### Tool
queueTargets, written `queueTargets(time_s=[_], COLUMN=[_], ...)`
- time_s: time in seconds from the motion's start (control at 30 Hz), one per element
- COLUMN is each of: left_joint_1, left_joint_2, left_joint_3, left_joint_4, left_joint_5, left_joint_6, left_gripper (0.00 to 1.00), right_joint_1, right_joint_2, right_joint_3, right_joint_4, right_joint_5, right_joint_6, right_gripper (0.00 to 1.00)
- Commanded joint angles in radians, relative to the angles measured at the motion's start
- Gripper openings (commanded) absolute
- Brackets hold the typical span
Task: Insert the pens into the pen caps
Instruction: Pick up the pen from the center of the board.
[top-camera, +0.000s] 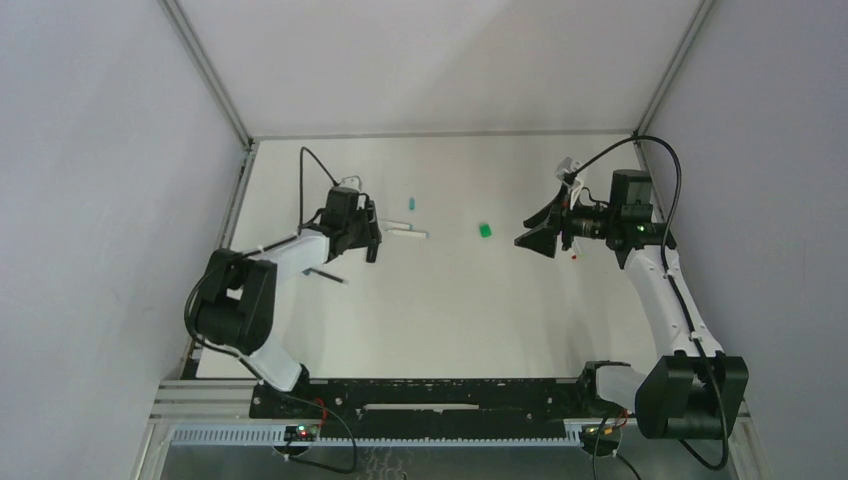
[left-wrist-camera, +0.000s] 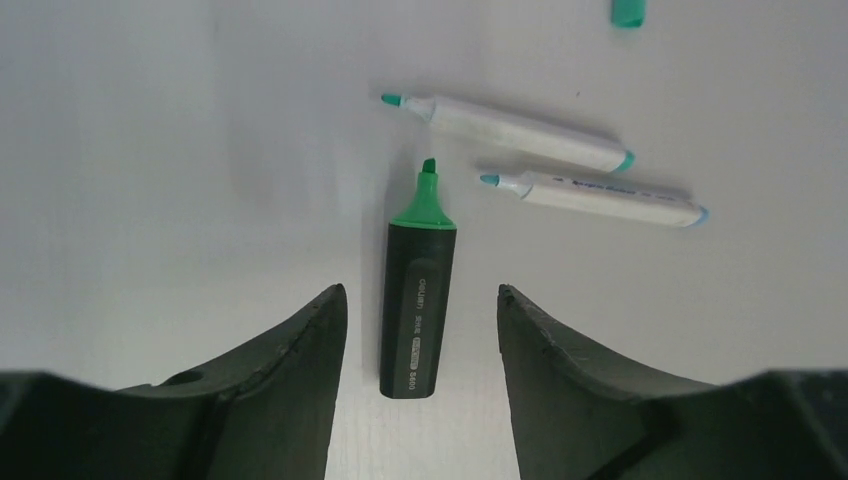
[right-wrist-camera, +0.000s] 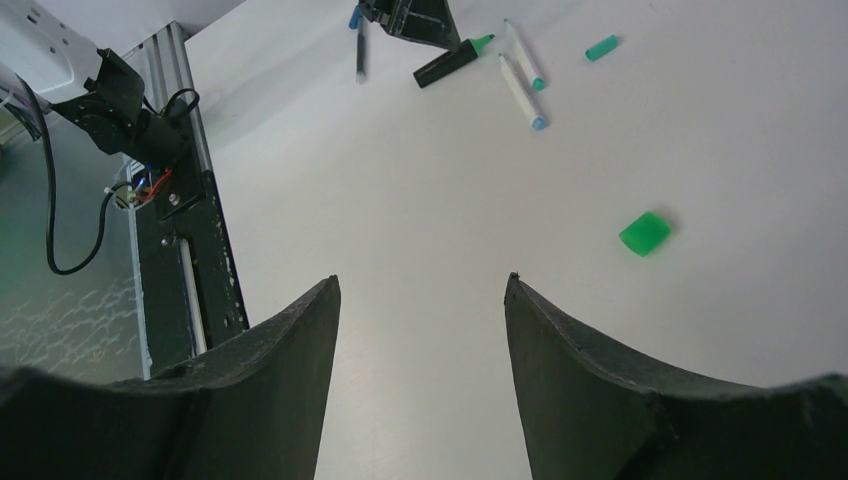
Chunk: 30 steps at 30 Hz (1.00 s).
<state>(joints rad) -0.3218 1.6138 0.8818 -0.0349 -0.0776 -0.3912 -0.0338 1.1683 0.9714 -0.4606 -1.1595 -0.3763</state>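
Plainly uncapped pens (left-wrist-camera: 520, 133), caps (right-wrist-camera: 645, 233) apart.

Left gripper (left-wrist-camera: 420, 292) and right gripper (right-wrist-camera: 420, 282) hold jaws apart.

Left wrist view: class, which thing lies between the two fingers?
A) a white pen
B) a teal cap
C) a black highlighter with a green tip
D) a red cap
C: the black highlighter, its green tip uncapped, lies between the left fingers, touching neither.
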Motion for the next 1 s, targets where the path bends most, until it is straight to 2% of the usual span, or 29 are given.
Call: queueTargets(time_s=[0.0, 0.2, 0.5, 0.77, 0.97], left_joint_1=[0.002, 0.001, -0.006, -0.033, -0.056], left_joint_2=[0.064, 0.135, 0.206, 0.260, 0.288], left_joint_3=[0.110, 0.181, 0.251, 0.308, 0.330], left_joint_4=[-0.144, -0.241, -0.299, -0.387, -0.429], left_joint_5=[0.043, 0.039, 0.057, -0.019, -0.057], left_joint_6=[0.038, 0.063, 0.084, 0.103, 0.114], left_gripper=[0.60, 0.55, 0.49, 0.49, 0.44], right_joint_1=[0.014, 0.017, 0.016, 0.017, 0.017], right_joint_2=[0.013, 0.025, 0.028, 0.025, 0.023], right_joint_3=[0.014, 0.013, 0.013, 0.013, 0.013], right_joint_4=[0.004, 0.002, -0.003, -0.004, -0.004], right_joint_5=[0.010, 0.014, 0.017, 0.018, 0.019], right_joint_6=[-0.024, -0.027, -0.032, -0.035, -0.035], right_gripper=[0.68, 0.68, 0.68, 0.68, 0.68])
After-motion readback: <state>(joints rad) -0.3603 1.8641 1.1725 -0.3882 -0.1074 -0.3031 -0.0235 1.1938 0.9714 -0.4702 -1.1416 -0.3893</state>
